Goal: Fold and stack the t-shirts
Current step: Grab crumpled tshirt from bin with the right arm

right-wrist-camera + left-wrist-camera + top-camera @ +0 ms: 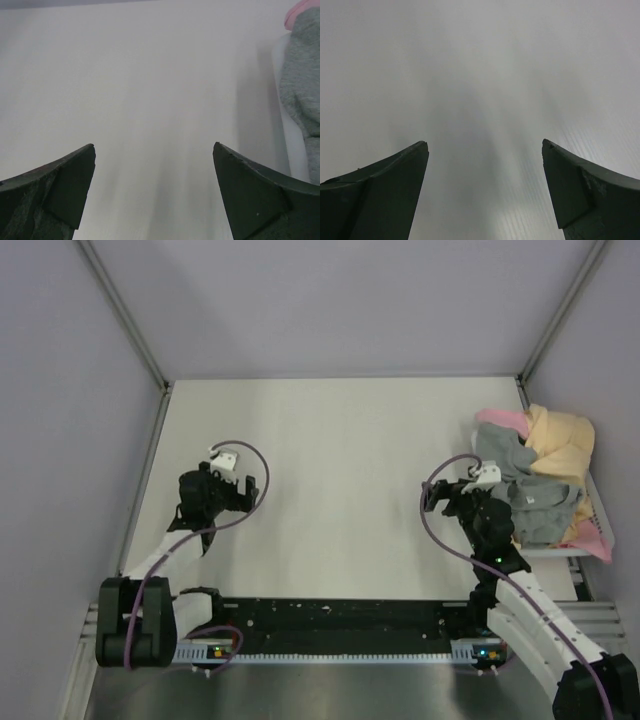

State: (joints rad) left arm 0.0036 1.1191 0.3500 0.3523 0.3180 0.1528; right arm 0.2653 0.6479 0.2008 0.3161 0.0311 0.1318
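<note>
Top external view: the t-shirts [540, 475] sit heaped at the right edge of the frame, with the grey shirt [525, 498] on top and the yellow shirt [565, 435] and pink shirt [500, 420] behind it. The right gripper [154, 145] hangs just beside the heap, jaws spread wide, nothing in them. Over at the left, the left gripper [485, 145] is just as wide and bare above the table [350, 440]. That cotton looks light, limp and bunched. I'd pinch the grey shirt at a hem or shoulder edge.
</note>
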